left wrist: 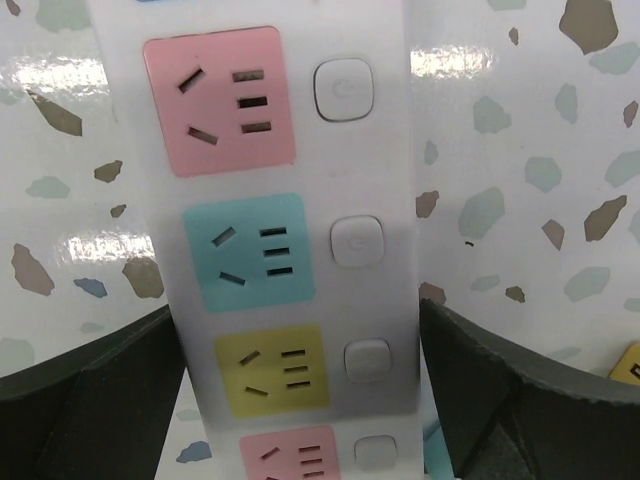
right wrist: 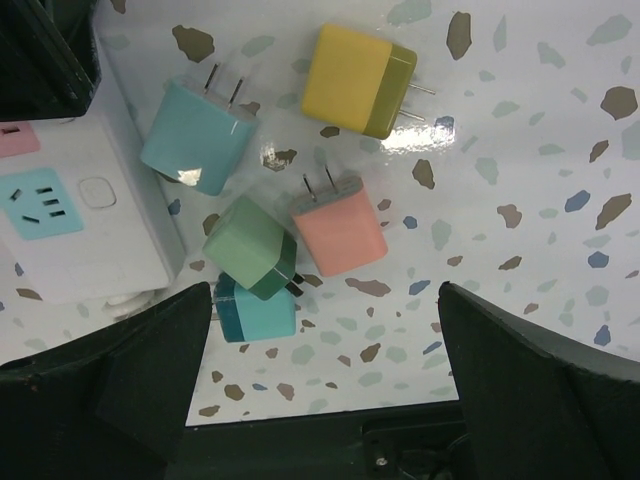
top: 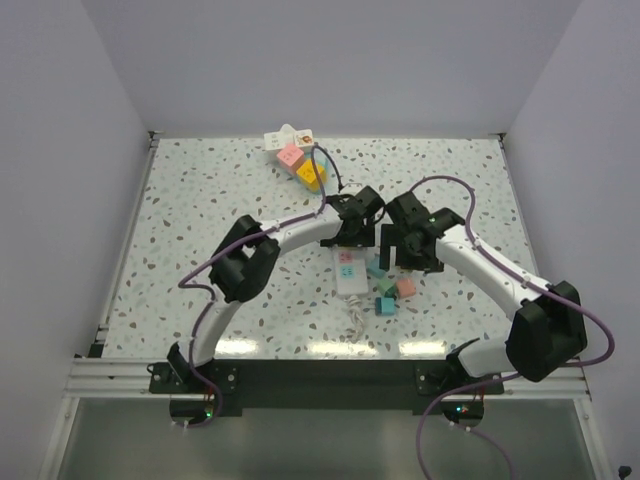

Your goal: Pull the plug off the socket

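A white power strip (top: 350, 272) lies at mid-table. In the left wrist view the strip (left wrist: 395, 150) shows pink, cyan, yellow and pink sockets, all empty. My left gripper (left wrist: 300, 400) is open around its two long sides, with the fingers (left wrist: 95, 400) flanking it. It also shows in the top view (top: 355, 228). My right gripper (right wrist: 325, 350) is open and empty, just right of the strip. Loose plugs lie ahead of it: light blue (right wrist: 197, 135), yellow (right wrist: 355, 80), pink (right wrist: 340, 228), green (right wrist: 250, 245) and teal (right wrist: 255, 310).
A second white strip (top: 285, 140) lies at the back of the table with a pink block (top: 290, 155) and a yellow block (top: 312, 175) in front of it. A dark cable (top: 332, 170) loops above my left arm. White walls enclose the table.
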`<state>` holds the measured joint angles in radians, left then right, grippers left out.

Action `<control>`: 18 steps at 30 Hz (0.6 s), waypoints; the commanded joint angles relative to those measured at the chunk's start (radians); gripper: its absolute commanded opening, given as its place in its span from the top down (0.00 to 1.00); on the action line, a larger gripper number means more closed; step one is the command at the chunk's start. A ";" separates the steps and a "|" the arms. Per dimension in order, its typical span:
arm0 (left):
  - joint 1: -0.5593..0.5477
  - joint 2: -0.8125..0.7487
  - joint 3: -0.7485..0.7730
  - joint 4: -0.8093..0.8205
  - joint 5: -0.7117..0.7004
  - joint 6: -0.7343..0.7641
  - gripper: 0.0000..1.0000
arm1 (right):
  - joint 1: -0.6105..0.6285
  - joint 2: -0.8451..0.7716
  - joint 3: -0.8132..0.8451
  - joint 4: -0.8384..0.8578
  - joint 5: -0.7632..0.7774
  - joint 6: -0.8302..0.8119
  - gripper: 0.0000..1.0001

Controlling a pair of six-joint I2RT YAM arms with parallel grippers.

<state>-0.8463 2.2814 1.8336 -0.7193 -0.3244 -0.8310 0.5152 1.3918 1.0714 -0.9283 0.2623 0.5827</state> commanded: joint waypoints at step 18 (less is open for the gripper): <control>0.550 -0.660 -0.890 0.103 0.058 0.133 1.00 | -0.020 0.018 0.073 0.045 -0.104 -0.037 0.04</control>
<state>-0.4240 1.6566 0.9638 -0.5648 -0.2623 -0.7818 0.5007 1.3788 1.1126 -0.9195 0.1967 0.5632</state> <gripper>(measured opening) 0.844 0.966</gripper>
